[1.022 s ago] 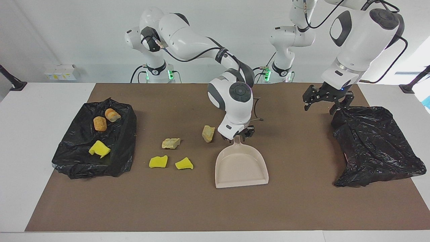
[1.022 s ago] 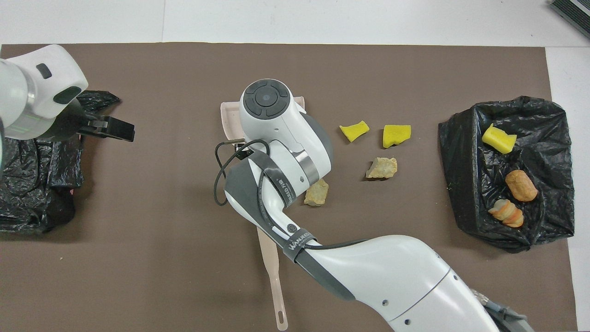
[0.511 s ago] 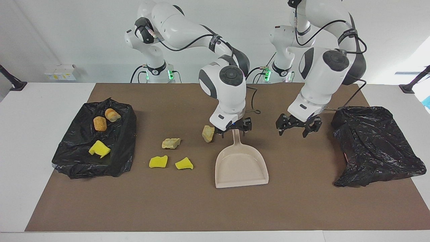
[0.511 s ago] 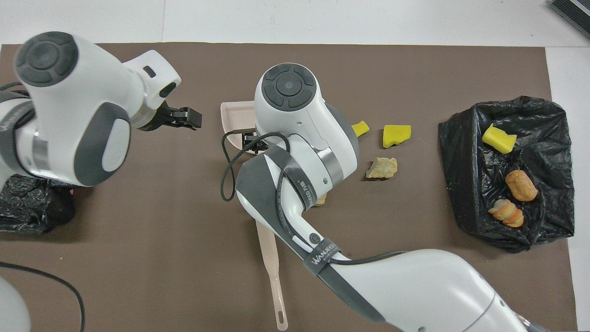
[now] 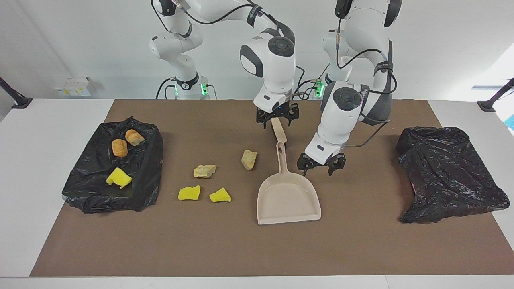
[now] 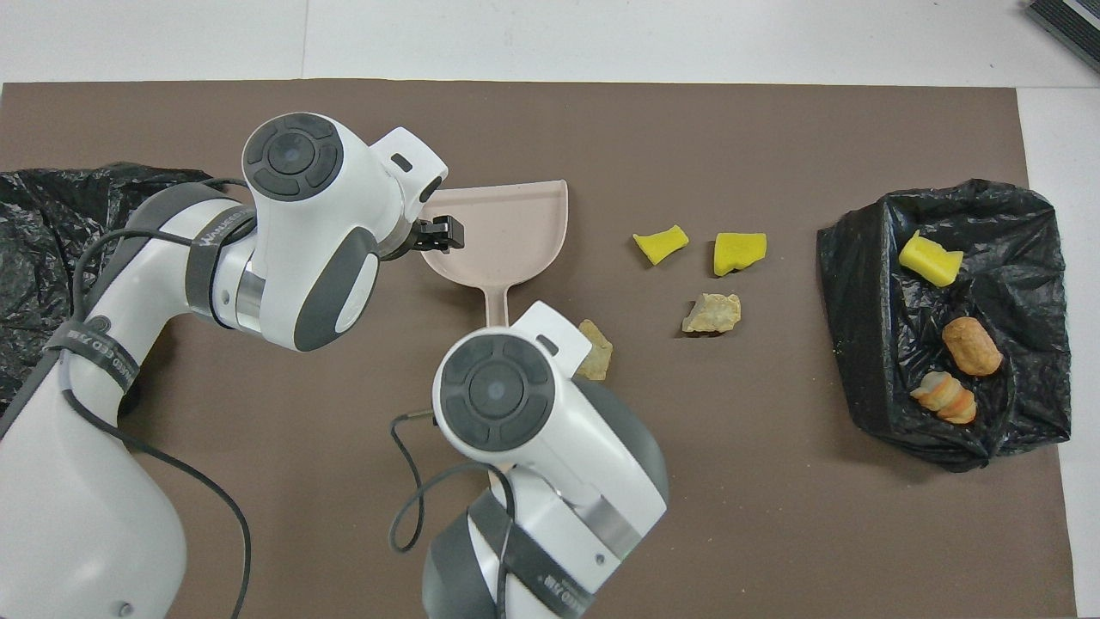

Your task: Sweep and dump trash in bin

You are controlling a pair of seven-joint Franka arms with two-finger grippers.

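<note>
Two Franka arms work over a brown mat (image 5: pixel 361 249) on a white table (image 5: pixel 24 180), with a plain white wall closing the top of the frame.

At mid-height in the facing view, at the right arm's end of the table, sits a black-lined bin (image 5: pixel 148 160). It holds three pieces of trash: a yellow wedge (image 5: pixel 119 178), an orange-brown lump (image 5: pixel 119 147) and a tan lump (image 5: pixel 134 137).

Four more pieces lie loose on the mat between the bin and centre frame. They are two yellow wedges (image 5: pixel 189 193) (image 5: pixel 220 195) and, higher in the frame, two beige lumps (image 5: pixel 204 171) (image 5: pixel 249 159). All four are clear of one another.

A beige dustpan (image 5: pixel 289 196) lies flat at centre frame, its handle pointing up the frame toward the robots. A crumpled black bag (image 5: pixel 449 172) slumps at the left arm's end. The lower third of the mat is bare, as are the table's white margins.

The left gripper (image 5: pixel 321 165) hangs low over the mat just beside the dustpan's handle, fingers spread and holding nothing.

The right gripper (image 5: pixel 277 117), in the upper middle of the frame, hangs with its fingers parted over the top end of a beige brush (image 5: pixel 280 132) lying on the mat. It does not touch the brush.
</note>
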